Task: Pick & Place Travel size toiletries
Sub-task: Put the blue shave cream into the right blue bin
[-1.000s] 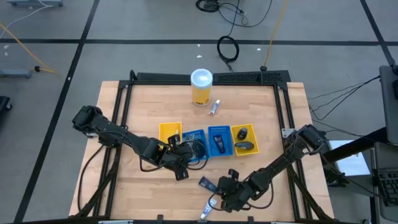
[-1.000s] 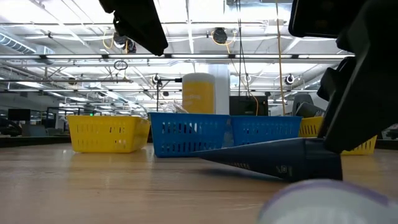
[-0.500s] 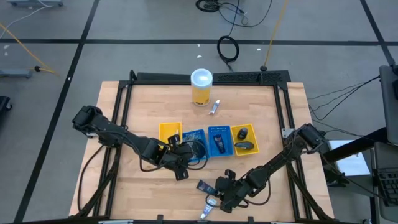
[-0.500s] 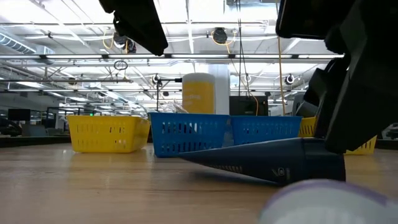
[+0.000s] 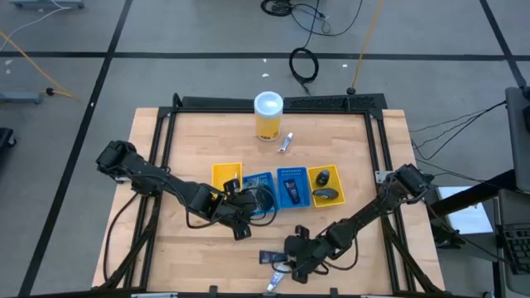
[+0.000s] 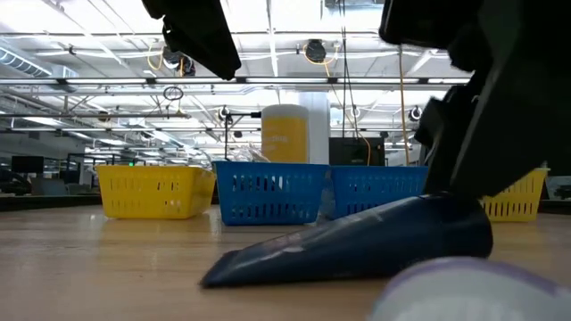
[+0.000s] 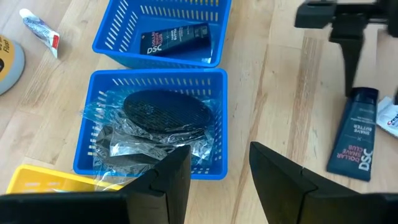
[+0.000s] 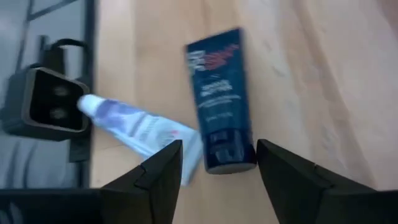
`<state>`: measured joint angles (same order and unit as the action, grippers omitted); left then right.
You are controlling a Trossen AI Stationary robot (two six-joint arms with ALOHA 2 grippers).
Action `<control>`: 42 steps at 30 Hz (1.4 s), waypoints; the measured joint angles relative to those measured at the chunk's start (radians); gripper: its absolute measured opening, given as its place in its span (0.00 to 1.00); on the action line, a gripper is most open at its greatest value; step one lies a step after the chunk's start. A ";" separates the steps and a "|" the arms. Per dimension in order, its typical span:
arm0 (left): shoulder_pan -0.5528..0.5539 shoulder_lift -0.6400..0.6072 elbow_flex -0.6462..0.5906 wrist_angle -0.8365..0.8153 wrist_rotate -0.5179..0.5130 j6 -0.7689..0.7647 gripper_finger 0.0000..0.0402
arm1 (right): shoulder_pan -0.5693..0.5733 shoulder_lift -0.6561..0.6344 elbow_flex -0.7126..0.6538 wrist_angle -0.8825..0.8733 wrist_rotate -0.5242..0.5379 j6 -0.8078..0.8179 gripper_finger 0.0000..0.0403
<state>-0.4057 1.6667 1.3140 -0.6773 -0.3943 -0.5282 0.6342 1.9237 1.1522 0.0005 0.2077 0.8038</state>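
Partly sorted: a dark tube (image 7: 174,41) and wrapped black discs (image 7: 165,112) sit in the blue trays (image 7: 214,134), while the right gripper (image 8: 214,163), fingers spread and empty, hovers over a dark tube (image 8: 221,99) and white tube (image 8: 134,127) lying on the table (image 5: 190,132) (left gripper (image 7: 219,174) parted, holding nothing, over the trays).

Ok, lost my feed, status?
Right gripper open over dark blue tube, not gripping. Left gripper open above blue basket. White tube alongside.
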 joint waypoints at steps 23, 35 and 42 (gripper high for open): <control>0.000 0.000 0.000 0.002 0.000 0.000 0.40 | -0.039 0.057 0.003 0.016 0.014 -0.110 0.47; 0.000 0.000 0.000 0.002 -0.001 0.000 0.40 | -0.051 0.059 0.003 0.030 -0.003 -0.235 0.48; 0.000 0.000 0.000 0.001 -0.001 0.000 0.40 | -0.054 0.062 0.002 0.061 -0.004 -0.299 0.49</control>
<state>-0.4054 1.6665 1.3136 -0.6762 -0.3950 -0.5282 0.5799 1.9854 1.1545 0.0616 0.2038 0.5051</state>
